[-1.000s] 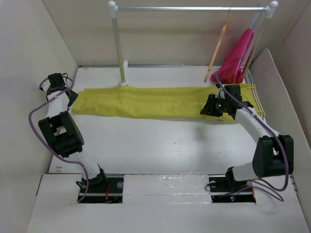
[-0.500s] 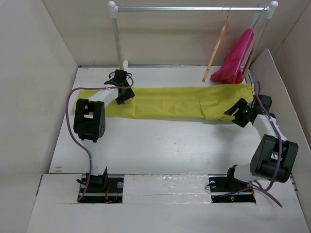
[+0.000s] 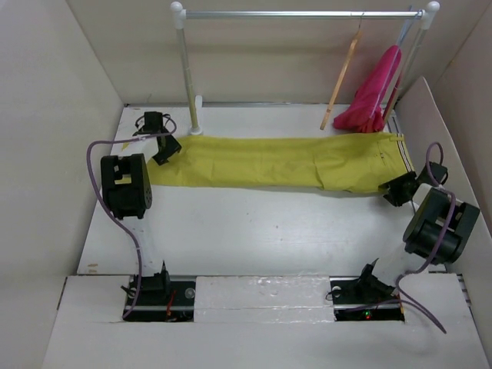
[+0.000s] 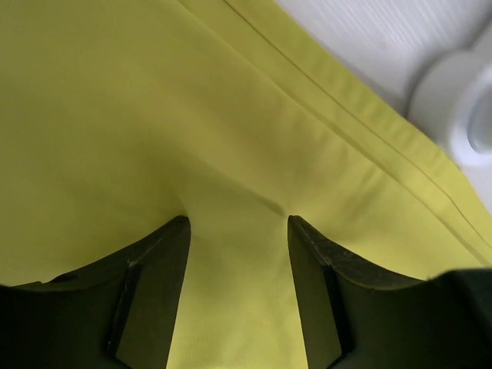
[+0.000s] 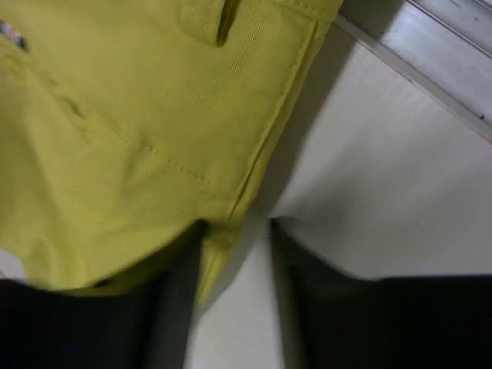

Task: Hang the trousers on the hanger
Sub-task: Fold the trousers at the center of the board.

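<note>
Cloth this thin is light and limp: the trousers point(image 3: 269, 161) will likely sag and slip wherever they go unsupported, so the thicker stitched parts, the waistband and the leg hems, look like the safest places to hold. They lie flat on the worktop point(image 3: 254, 231) in a long band across its far half, waist to the right, below the hanger point(image 3: 342, 77), which hangs from the rail point(image 3: 300, 14) beside a pink garment point(image 3: 373, 96). The left claw point(image 4: 237, 223) sits at the leg end, half open over the yellow cloth, with nothing pinched between its fingers. The right claw point(image 5: 237, 227), at the waist corner, is nearly closed, with the seamed edge between its fingers, not yet gripped. Compared with half a second ago, the left claw has gone leftward, away from the post point(image 3: 187, 77), the right claw has gone outward to the right edge, and the trousers are drawn longer and smoother
</note>
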